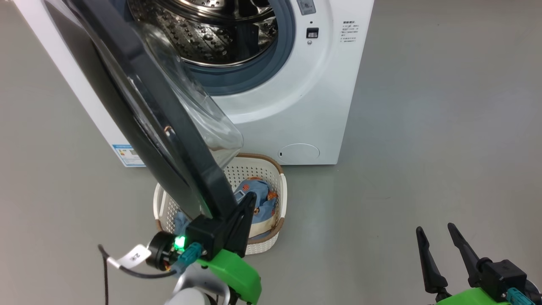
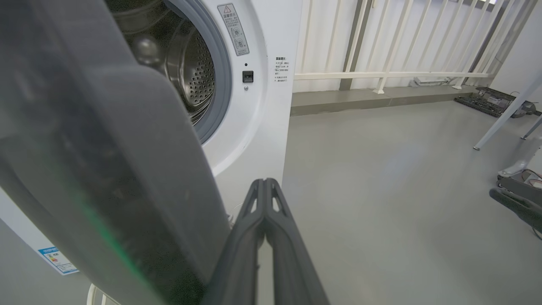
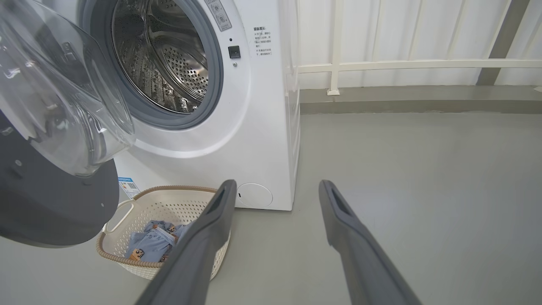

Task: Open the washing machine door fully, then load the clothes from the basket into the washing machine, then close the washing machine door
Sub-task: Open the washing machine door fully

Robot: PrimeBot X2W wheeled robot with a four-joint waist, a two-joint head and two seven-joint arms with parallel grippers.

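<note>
Reading left claw (image 1: pixel 250 197) pressed together, empty | washing machine door (image 1: pixel 178 140) standing open just left of it | basket (image 1: pixel 262 163) holding the clothes (image 1: pixel 262 199) beyond its tips | right claw (image 1: pixel 435 229) spread, empty, basket well to its left | blue label (image 1: pixel 127 154) low on washing machine (image 1: pixel 296 106), print too small for me to read

Washing machine door (image 1: pixel 188 161) stands open; blue clothes (image 1: pixel 260 199) lie in cream basket (image 1: pixel 250 169).
</note>
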